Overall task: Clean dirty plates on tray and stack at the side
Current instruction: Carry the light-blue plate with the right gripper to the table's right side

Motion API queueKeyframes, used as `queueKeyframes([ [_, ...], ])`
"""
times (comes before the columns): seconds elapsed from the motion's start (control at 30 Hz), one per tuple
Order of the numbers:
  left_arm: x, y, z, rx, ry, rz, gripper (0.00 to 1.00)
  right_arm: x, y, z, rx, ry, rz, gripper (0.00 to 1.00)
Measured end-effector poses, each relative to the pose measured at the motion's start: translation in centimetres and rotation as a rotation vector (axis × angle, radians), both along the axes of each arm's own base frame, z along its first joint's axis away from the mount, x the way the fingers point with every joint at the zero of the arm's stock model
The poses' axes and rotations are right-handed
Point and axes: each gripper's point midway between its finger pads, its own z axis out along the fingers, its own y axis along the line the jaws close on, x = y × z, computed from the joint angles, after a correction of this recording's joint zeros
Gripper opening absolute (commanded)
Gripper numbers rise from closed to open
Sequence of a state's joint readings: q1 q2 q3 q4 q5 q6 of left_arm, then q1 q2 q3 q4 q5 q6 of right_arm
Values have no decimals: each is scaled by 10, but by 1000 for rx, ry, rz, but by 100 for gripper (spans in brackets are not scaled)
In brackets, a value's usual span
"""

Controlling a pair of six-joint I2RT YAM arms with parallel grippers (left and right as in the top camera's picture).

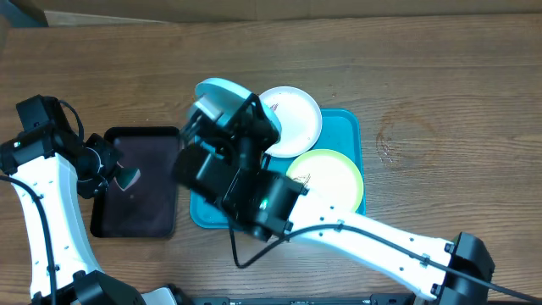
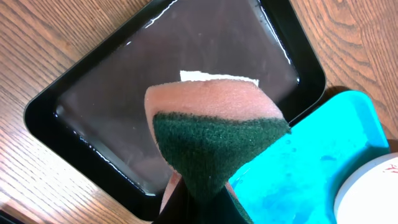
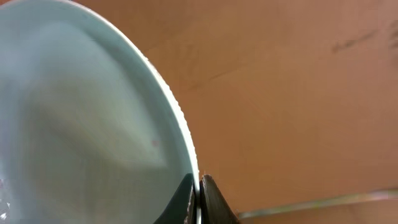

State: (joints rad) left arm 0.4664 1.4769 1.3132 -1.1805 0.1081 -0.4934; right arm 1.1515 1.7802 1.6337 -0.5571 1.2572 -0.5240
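The right gripper [image 3: 198, 186] is pinching the pale blue plate [image 3: 81, 112] by its rim, holding it above the turquoise tray [image 1: 349, 127], likely for wiping by the sponge [image 2: 214, 124] the left gripper [image 2: 199, 210] is squeezing.

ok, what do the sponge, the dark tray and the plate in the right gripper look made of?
Sponge: soft pinkish foam with a fibrous dark green scouring layer, pinched into a fold.
Dark tray: likely moulded plastic, glossy, with rounded corners and glints along the rim.
Pale blue plate: probably plastic, smooth and semi-gloss, with a thin, finely ribbed edge; ceramic not excluded.
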Motion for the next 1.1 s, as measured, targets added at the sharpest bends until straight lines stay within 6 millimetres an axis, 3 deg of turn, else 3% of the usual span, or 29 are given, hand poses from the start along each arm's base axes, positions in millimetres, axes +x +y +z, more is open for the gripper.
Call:
queueKeyframes([
  [0.17,1,-1,0,-7,-4,-2,4,-14,7,5,-78,-16,19,4],
  [0.3,1,-1,0,-8,-5,-4,4,-11,0,1,-21,-14,-12,4],
  [0.43,1,-2,0,-10,-5,-7,4,1,-16,-34,84,125,-26,4],
  [0.53,1,-2,0,-9,-6,-9,4,27,-43,-72,303,305,-102,4],
  [0.67,2,-2,0,-7,-8,-10,4,73,-107,-110,674,505,-319,4],
  [0.77,2,-1,0,-6,-9,-14,4,102,-167,-127,935,605,-480,4],
  [0.8,2,-2,0,-5,-8,-18,4,109,-195,-132,1033,636,-546,4],
  [0.83,2,-1,0,-4,-9,-20,4,111,-206,-133,1066,645,-569,4],
  [0.93,2,-1,0,-3,-9,-25,4,115,-271,-141,1232,673,-718,4],
  [1.1,4,0,1,2,-19,-25,4,100,-354,-155,1391,670,-916,4],
])
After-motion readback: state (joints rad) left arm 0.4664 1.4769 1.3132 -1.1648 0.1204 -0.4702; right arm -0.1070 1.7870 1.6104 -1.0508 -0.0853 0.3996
